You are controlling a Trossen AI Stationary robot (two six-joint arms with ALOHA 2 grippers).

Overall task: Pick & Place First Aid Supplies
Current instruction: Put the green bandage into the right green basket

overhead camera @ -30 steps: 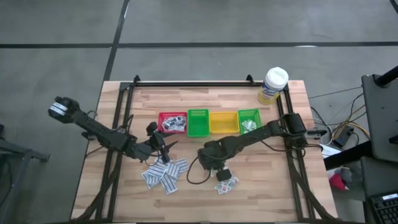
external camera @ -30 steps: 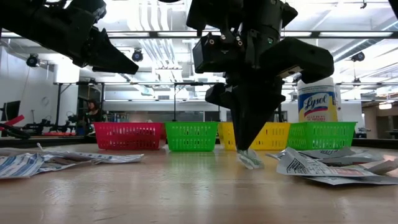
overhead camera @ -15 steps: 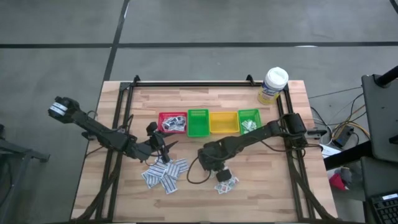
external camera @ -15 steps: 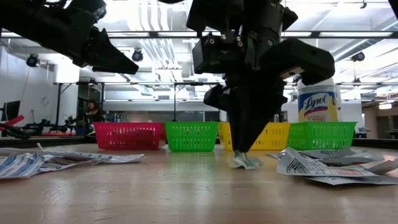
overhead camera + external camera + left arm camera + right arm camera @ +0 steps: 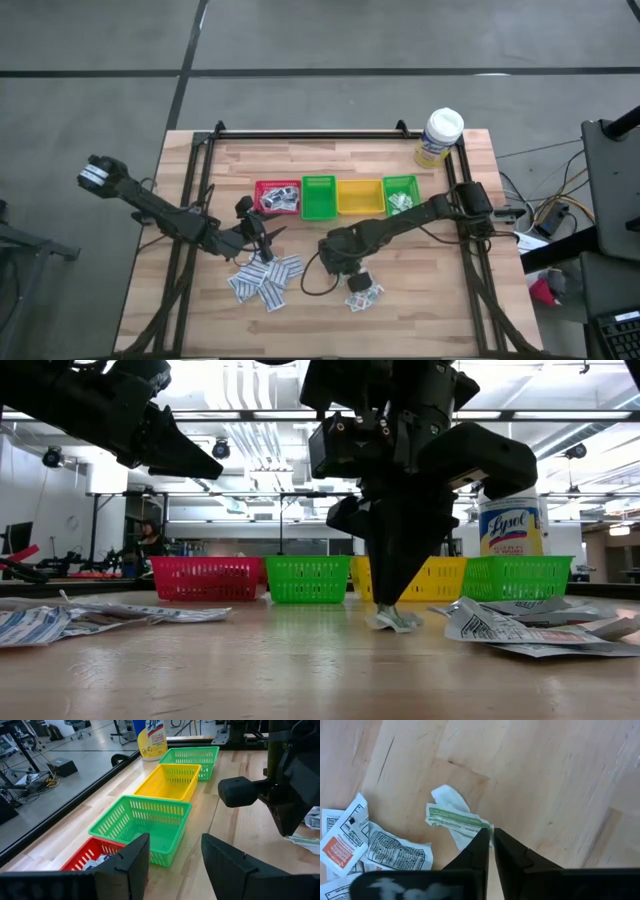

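Observation:
My right gripper [image 5: 490, 836] points down at a crumpled white packet with green print [image 5: 454, 819], one of the first aid supplies, lying on the wooden table [image 5: 300, 310]. In the low view its fingertips [image 5: 385, 603] stand on that packet [image 5: 396, 620]. More flat packets lie in a pile beside it [image 5: 375, 847] and in another pile toward the left [image 5: 262, 280]. My left gripper [image 5: 175, 855] hovers open above the table near the red bin [image 5: 277, 197], with nothing between its fingers. My right gripper pinches the green-printed packet's crumpled end [image 5: 485, 826] between its two fingertips, which stand almost together. The fingers come from above, pointing steeply down. The packet stays on the table [image 5: 396, 622], spread out to one side of the fingertips.
A row of small bins, red, green [image 5: 318, 197], yellow [image 5: 360, 196] and green [image 5: 400, 193], stands across the middle of the table. A white-capped bottle with a yellow label [image 5: 438, 136] stands at the far right corner. Black rails run along both table sides.
My right gripper has stayed over the crumpled packet. The packet, which stuck out slanted below the fingertips, now lies lower and flatter on the table. My left arm has kept still.

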